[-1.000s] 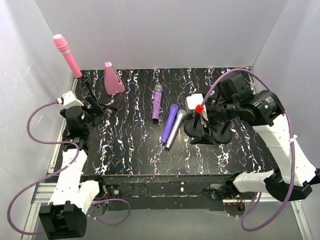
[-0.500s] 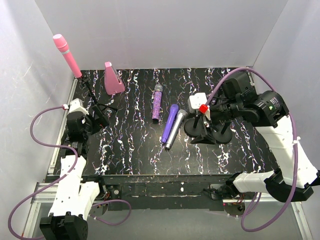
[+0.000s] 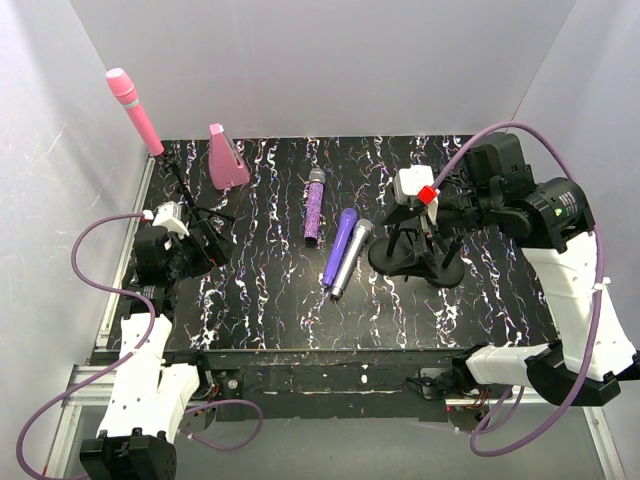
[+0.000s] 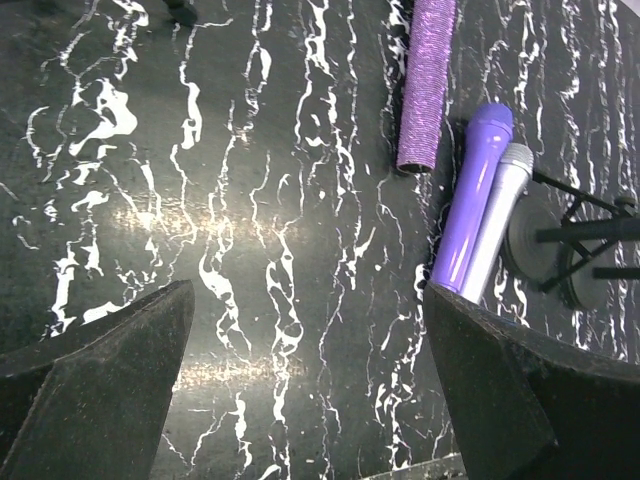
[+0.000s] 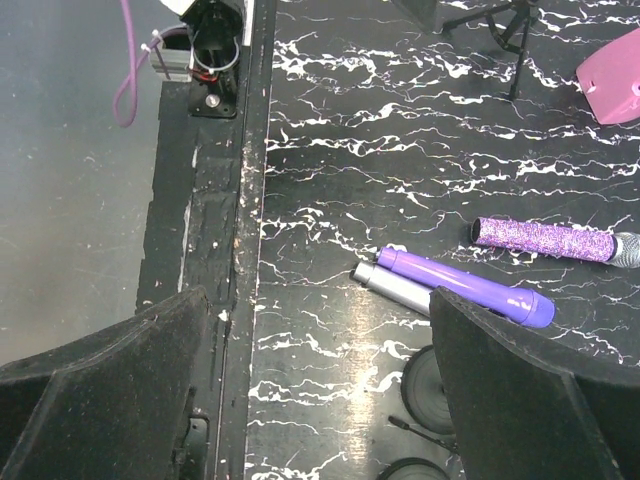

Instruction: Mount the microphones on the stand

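Observation:
The plain pink microphone (image 3: 133,108) sits tilted in the clip of a tripod stand (image 3: 186,192) at the back left. The glittery purple microphone (image 3: 314,207) lies mid-table and shows in the left wrist view (image 4: 427,88). The plain purple microphone (image 3: 339,246) and the silver-grey microphone (image 3: 352,257) lie side by side, touching; the right wrist view shows both, purple (image 5: 465,285) and silver-grey (image 5: 400,291). Two black round-based stands (image 3: 403,255) stand right of them. My left gripper (image 3: 205,241) is open and empty by the tripod. My right gripper (image 3: 432,222) is open and empty above the round-based stands.
A pink wedge-shaped block (image 3: 225,160) stands at the back left beside the tripod. White walls close in the back and both sides. The table's near edge (image 5: 240,300) runs in front of the right gripper. Purple cables loop from both arms.
My right gripper has risen a little, still above the round-based stands. My left gripper has shifted a little right and nearer. The microphones have not moved.

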`<state>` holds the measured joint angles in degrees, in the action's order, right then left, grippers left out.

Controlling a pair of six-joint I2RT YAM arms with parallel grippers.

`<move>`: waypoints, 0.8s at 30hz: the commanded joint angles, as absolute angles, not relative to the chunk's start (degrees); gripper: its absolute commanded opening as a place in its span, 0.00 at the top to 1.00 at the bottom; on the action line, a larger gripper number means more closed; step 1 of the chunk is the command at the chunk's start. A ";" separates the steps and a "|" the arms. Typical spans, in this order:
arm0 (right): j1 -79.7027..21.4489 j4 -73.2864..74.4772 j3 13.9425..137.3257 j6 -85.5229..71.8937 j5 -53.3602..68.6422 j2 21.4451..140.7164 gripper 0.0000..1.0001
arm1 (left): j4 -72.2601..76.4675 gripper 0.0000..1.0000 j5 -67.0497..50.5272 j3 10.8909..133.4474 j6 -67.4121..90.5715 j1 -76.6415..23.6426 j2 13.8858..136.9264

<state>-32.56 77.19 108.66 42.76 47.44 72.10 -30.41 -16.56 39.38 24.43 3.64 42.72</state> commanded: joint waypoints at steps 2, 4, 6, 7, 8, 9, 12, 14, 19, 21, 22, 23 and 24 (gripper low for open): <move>-29.71 79.81 111.79 40.26 52.38 72.42 0.02 | -30.33 0.02 -22.93 40.34 23.82 3.25 41.48; -28.92 79.37 112.23 39.47 53.17 72.68 0.02 | -29.62 0.02 -24.34 39.99 23.91 3.08 41.66; -28.04 78.93 112.59 38.59 53.87 72.95 0.02 | -28.92 0.02 -26.01 39.73 23.82 2.81 41.75; -27.60 78.66 112.67 38.06 54.22 73.12 0.02 | -28.57 0.02 -26.62 39.55 23.82 2.64 41.75; -27.16 78.49 112.85 37.45 54.58 73.30 0.02 | -28.22 0.02 -27.07 39.38 23.82 2.46 41.75; -26.72 78.05 112.94 36.92 55.10 73.39 0.02 | -28.04 0.02 -27.51 39.29 23.91 2.37 41.84; -25.58 76.38 113.29 34.20 56.07 73.56 0.02 | -27.34 0.02 -28.56 38.94 23.91 2.11 42.01; -24.70 74.63 113.47 31.48 56.16 73.74 0.02 | -26.81 0.02 -29.35 38.76 24.17 1.93 42.27; -22.59 70.41 113.64 24.80 56.25 74.36 0.03 | -26.02 0.02 -31.20 38.67 24.26 1.84 42.71; -21.98 68.74 113.64 22.34 55.81 74.62 0.04 | -25.49 0.02 -32.16 38.41 24.35 1.76 42.80; -21.80 67.69 113.56 20.58 55.03 74.62 0.04 | -25.31 0.02 -32.60 38.41 24.43 1.67 42.89; -21.62 66.46 113.47 18.83 54.06 74.71 0.04 | -25.14 0.02 -33.22 38.41 24.52 1.67 42.98; -21.53 65.23 113.38 17.16 52.83 74.79 0.04 | -24.88 0.02 -33.83 38.23 24.61 1.58 43.07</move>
<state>-22.31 71.64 111.57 25.43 54.22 74.63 -26.83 -30.26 38.85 24.49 2.00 42.98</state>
